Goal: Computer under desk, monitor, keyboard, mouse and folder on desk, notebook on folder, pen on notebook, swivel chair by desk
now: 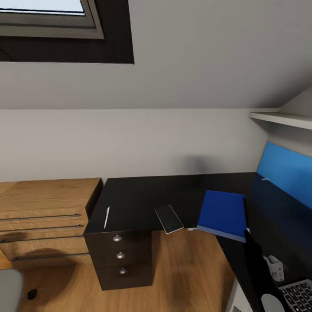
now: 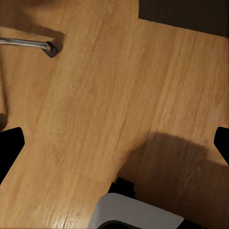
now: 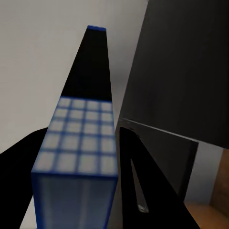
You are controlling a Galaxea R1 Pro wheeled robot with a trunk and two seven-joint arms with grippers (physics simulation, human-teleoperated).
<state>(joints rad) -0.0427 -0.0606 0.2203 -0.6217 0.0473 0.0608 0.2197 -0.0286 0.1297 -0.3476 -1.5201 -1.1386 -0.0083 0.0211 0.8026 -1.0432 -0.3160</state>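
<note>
Blue folder [image 1: 223, 214] is held over the desk [image 1: 130, 197] by the right tool, so the left tool [image 2: 119, 136], spread empty above the floor [image 2: 95, 95], should pinch the notebook [image 1: 169, 219] lying well above it by its overhanging edge.

Glossy black L-shaped bench [image 1: 138, 195], 3 silver-knobbed drawers under its left end. Pen [image 1: 106, 217] flat near the left front edge. Dark-grey notebook [image 1: 169, 218] overhangs the front edge. Blue folder [image 1: 223, 214] beside it, held over the desk by the right tool. Keyboard [image 1: 299, 294] at the near right.
</note>
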